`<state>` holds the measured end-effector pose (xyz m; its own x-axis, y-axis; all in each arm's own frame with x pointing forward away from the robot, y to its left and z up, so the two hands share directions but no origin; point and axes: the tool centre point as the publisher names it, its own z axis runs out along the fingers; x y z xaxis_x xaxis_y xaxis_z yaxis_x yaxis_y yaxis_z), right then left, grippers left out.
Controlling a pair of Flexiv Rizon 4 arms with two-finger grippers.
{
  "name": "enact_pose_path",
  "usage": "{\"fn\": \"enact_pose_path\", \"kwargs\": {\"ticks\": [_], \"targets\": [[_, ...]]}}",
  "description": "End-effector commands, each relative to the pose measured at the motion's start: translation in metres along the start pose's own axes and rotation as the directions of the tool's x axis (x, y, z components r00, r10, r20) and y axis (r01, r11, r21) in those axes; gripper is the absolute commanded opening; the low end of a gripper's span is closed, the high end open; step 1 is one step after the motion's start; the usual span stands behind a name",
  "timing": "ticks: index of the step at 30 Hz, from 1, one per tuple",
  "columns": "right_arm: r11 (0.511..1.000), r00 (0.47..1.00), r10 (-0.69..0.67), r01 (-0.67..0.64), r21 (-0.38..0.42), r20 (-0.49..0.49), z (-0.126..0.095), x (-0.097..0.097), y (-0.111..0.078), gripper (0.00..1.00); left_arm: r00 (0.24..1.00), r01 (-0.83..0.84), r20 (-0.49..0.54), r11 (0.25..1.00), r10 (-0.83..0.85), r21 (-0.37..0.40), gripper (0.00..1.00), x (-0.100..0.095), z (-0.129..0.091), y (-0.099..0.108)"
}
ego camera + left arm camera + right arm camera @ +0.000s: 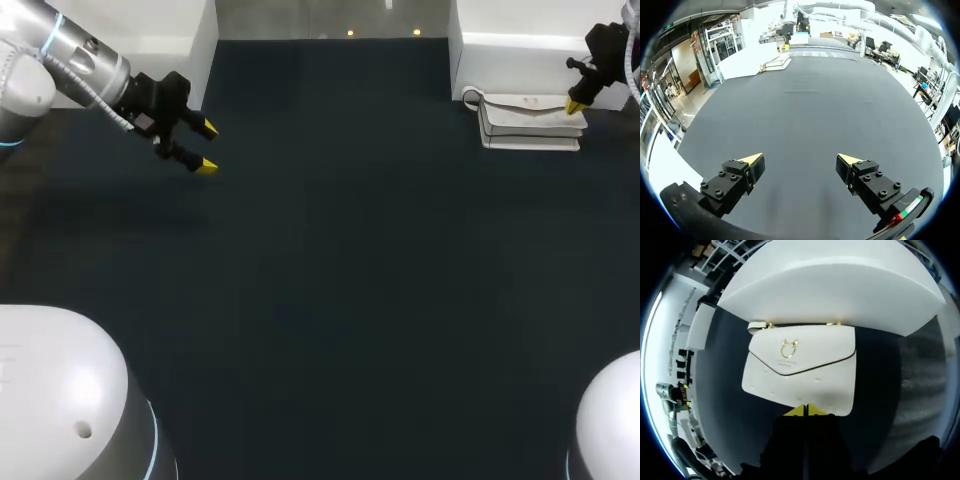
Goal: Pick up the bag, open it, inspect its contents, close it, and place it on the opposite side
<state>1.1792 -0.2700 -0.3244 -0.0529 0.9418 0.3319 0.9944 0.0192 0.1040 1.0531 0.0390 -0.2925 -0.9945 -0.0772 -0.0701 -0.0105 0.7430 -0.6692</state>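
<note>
Here the white bag (530, 122) (800, 370) lies flat at the dark surface's (330, 280) far right, just beside a white block (520, 50). The right pincer (575, 104) (805, 410), yellow tips pressed together, sits at the bag's edge. The bag's pointed flap carries a gold clasp (788, 348). The left pincer (207, 147) (800, 162) hangs open, well apart.

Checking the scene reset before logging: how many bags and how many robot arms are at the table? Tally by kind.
white bag: 1
robot arms: 2 (left arm, jaws open; right arm, jaws shut)
Total: 3
</note>
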Motion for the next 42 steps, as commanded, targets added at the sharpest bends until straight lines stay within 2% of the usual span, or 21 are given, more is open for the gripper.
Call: {"fn": "enact_pose_path", "kwargs": {"ticks": [1, 3, 4, 6, 7, 8, 9, 12, 17, 24, 29, 42], "targets": [[0.99, 0.999, -0.011, 0.004, 0.144, 0.051, -0.007, 0.013, 0.002, 0.0, 1.0, -0.001, 0.001, 1.0, 0.001, 0.003, 1.0, 0.0, 0.001, 0.001], [0.99, 0.997, -0.012, 0.002, 0.138, 0.073, -0.011, 0.016, 0.0, 0.0, 1.0, -0.001, 0.001, 1.0, 0.001, 0.003, 1.0, 0.0, 0.001, 0.001], [0.991, 0.997, -0.014, 0.004, 0.135, 0.074, -0.013, 0.017, -0.002, 0.06, 1.0, -0.001, 0.001, 1.0, 0.001, 0.003, 1.0, 0.0, 0.001, 0.001], [0.992, 0.997, -0.016, 0.007, 0.124, 0.076, -0.017, 0.02, -0.004, 0.34, 1.0, -0.001, 0.001, 1.0, 0.001, 0.003, 1.0, 0.0, 0.001, 0.001], [0.993, 0.997, -0.018, 0.009, 0.119, 0.075, -0.019, 0.021, -0.006, 0.44, 1.0, -0.001, 0.001, 1.0, 0.001, 0.003, 1.0, 0.0, 0.001, 0.001], [0.993, 0.997, -0.02, 0.011, 0.115, 0.074, -0.021, 0.022, -0.007, 0.65, 1.0, -0.001, 0.001, 1.0, 0.001, 0.003, 1.0, 0.0, 0.001, 0.001], [0.993, 0.997, -0.021, 0.012, 0.114, 0.074, -0.022, 0.023, -0.008, 0.98, 1.0, -0.001, 0.001, 1.0, 0.001, 0.003, 1.0, 0.0, 0.001, 0.001], [0.995, 0.999, -0.007, 0.002, 0.102, 0.048, -0.023, 0.019, -0.009, 1.0, 1.0, -0.001, 0.001, 1.0, 0.001, 0.003, 1.0, 0.0, 0.001, 0.001], [0.996, 0.997, 0.056, -0.053, 0.073, -0.045, -0.027, 0.004, -0.01, 1.0, 1.0, -0.001, 0.001, 1.0, 0.001, 0.003, 1.0, 0.0, 0.001, 0.001], [0.992, 0.986, 0.117, -0.11, 0.061, -0.122, -0.027, -0.02, -0.009, 1.0, 1.0, -0.001, 0.001, 1.0, 0.001, 0.003, 1.0, 0.0, 0.001, 0.001], [0.987, 0.972, 0.156, -0.147, 0.064, -0.177, -0.021, -0.035, -0.004, 1.0, 1.0, -0.001, 0.001, 1.0, 0.001, 0.003, 1.0, 0.0, 0.001, 0.001], [0.975, 0.92, 0.222, -0.207, 0.079, -0.325, 0.006, -0.055, 0.013, 0.98, 1.0, -0.001, 0.001, 1.0, 0.001, 0.003, 1.0, 0.0, 0.001, 0.001]]}}
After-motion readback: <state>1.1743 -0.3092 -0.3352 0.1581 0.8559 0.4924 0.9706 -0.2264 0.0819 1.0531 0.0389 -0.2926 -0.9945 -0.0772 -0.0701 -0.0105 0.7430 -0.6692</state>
